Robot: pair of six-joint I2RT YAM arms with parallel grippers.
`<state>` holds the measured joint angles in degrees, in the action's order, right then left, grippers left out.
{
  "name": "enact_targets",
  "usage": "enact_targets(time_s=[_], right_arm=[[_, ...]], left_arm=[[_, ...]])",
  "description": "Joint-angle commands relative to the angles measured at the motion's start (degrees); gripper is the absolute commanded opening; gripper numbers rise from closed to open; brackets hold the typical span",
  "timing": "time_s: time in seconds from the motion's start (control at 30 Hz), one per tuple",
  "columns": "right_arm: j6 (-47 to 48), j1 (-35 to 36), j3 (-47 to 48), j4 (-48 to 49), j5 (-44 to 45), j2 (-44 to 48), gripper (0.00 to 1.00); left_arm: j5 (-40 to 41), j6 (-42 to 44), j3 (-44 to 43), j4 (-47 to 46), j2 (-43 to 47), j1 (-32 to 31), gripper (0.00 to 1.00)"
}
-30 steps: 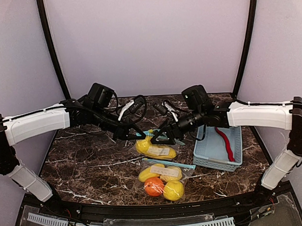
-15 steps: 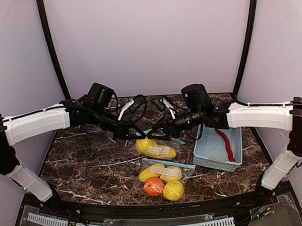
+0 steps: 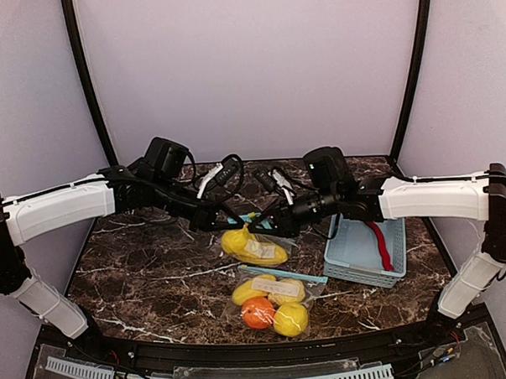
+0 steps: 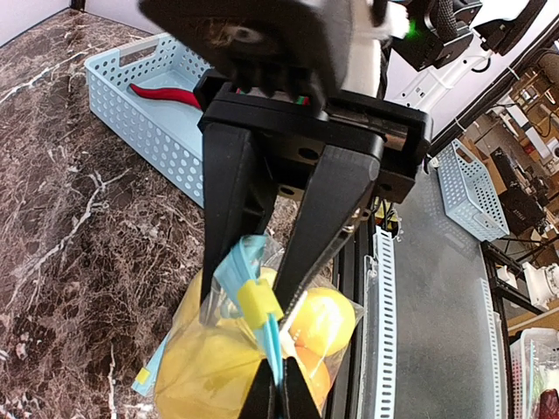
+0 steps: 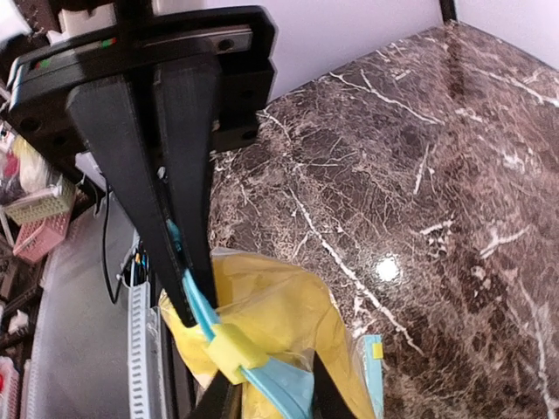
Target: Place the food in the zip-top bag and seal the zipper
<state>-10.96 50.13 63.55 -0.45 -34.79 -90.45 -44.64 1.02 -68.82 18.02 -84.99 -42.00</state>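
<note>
Bag [image 3: 254, 245]: clear, blue zipper, yellow slider [image 4: 259, 303]; glossy yellow food inside
My claws: left [image 4: 262, 349] clamps its zipper, right is open around it
Hidden: my fingertips, cut off

At frame centre a bag [image 3: 254, 246] of fruit hangs between the left gripper [image 3: 223, 222] and right gripper [image 3: 259, 225]. Below it, a second bag [image 3: 271, 304] lies on the tabletop [image 3: 147, 270]. Right, a basket [image 3: 354, 261] holds the chili [image 3: 378, 240].
</note>
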Motion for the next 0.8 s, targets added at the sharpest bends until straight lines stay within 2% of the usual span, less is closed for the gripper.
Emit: enact_targets(time_s=[0.0,0.07,0.17,0.23,0.27,0.3,0.33,0.4,0.47,0.67,0.73,0.77], right_arm=[[0.19,0.6,-0.15,-0.21,2.31,0.13,0.08],[0.3,0.58,0.5,-0.67,2.38,-0.36,0.0],[0.16,0.63,0.59,-0.44,1.76,-0.43,0.0],[0.15,0.56,0.72,-0.49,1.36,-0.36,0.0],[0.04,0.54,1.01,-0.8,0.95,-0.42,0.0],[0.02,0.52,1.47,-1.62,0.71,-0.61,0.0],[-0.03,0.5,2.08,-2.6,0.26,-0.91,0.0],[0.06,0.5,3.44,-4.56,-0.81,-1.54,0.0],[-0.21,0.5,4.25,-5.91,-1.64,-2.09,0.0],[-2.18,0.24,6.99,-9.49,-4.04,-3.96,0.0],[-2.72,0.24,7.45,-9.93,-4.48,-4.11,0.0],[-2.93,0.11,7.53,-10.14,-4.58,-4.19,0.0]], left_arm=[[-1.82,-0.18,0.25,-1.62,1.69,0.07,0.01],[-1.73,-0.17,0.39,-1.37,1.8,0.1,0.01],[-1.72,0.03,0.38,-0.79,1.97,0.12,0.01],[-1.49,0.28,0.18,-0.23,2.0,0.2,0.07],[-0.93,0.52,0.0,0.14,2.01,0.28,0.23],[-0.42,0.76,-0.18,0.29,2.11,0.27,0.32],[0.9,1.56,-0.51,0.45,2.15,0.25,0.51],[3.23,3.25,-1.48,1.53,2.18,0.25,0.69],[5.0,5.56,-2.66,2.5,1.93,0.05,0.78],[11.6,13.5,-5.33,4.97,0.57,-3.81,0.81],[13.83,14.94,-5.85,5.45,-0.27,-4.66,0.76],[15.05,15.63,-6.12,5.62,-0.53,-5.07,0.68]])
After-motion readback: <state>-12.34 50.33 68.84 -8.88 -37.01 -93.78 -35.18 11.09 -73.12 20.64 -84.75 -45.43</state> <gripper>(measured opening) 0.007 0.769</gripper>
